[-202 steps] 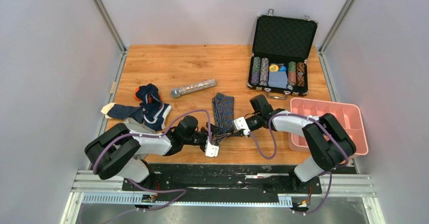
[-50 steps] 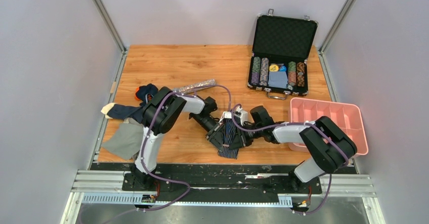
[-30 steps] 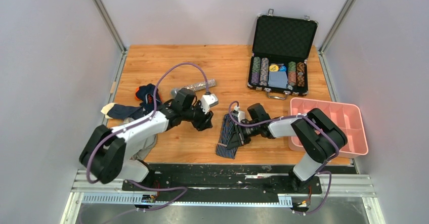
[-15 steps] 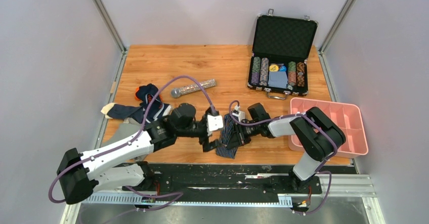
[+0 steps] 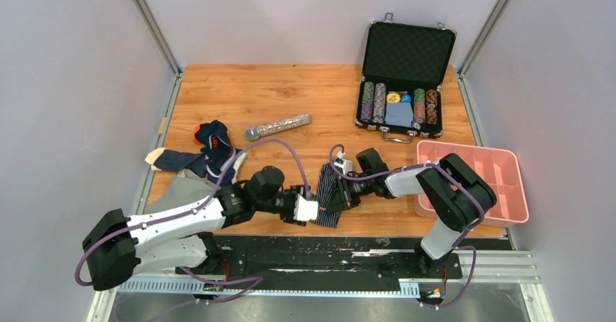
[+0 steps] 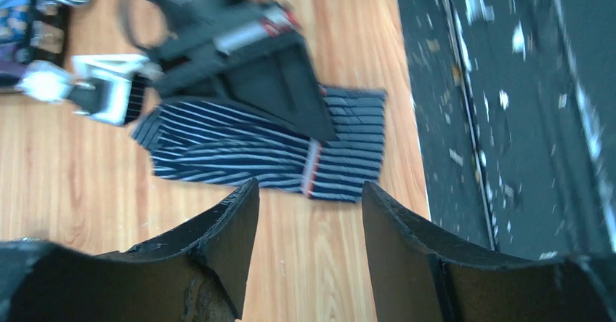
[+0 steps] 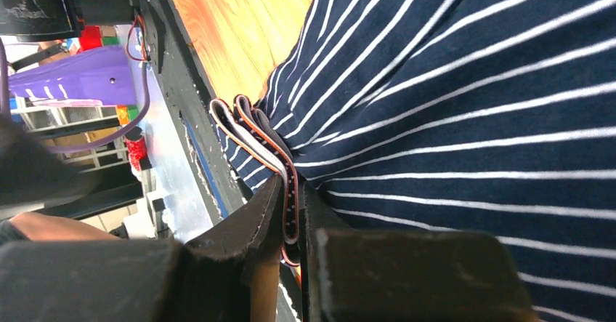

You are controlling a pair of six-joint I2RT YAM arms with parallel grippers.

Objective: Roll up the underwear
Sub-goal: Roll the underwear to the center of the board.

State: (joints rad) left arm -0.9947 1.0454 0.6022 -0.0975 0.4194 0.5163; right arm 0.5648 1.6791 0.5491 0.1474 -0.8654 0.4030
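Left end effector [image 5: 314,210]: raised over the near edge of the worktop [image 5: 254,89]; jaws apart with nothing between them; in the left wrist view both fingers [image 6: 232,242] stand over bare wood and neither touches cloth.

Striped underwear [image 5: 330,191]: navy with thin white stripes, folded into a narrow strip on the worktop; directly ahead of the left end effector's fingertips, clear of them; its near end reaches the worktop edge beside the black base rail [image 6: 508,118].

Right end effector [image 5: 347,193]: lying across the striped underwear from the right, just beyond the left end effector; jaws closed on the garment; the right wrist view shows the fingers [image 7: 261,213] pinching the layered, banded edge of the cloth, with striped fabric spreading out beyond them.

Grey cloth [image 5: 174,191]: flat on the worktop, well to the left of the left end effector, beside that arm.

Plain navy underwear [image 5: 213,142]: bunched, orange patch showing; left of and beyond both end effectors, just past the grey cloth; touched by neither.

Microphone [image 5: 277,126]: lying on its side beyond the left end effector, well apart from it.

Pink tray [image 5: 501,169]: compartmented; right of the right end effector, beside that arm.

Chip case [image 5: 409,49]: lid open, rows of chips visible; far beyond the right end effector.
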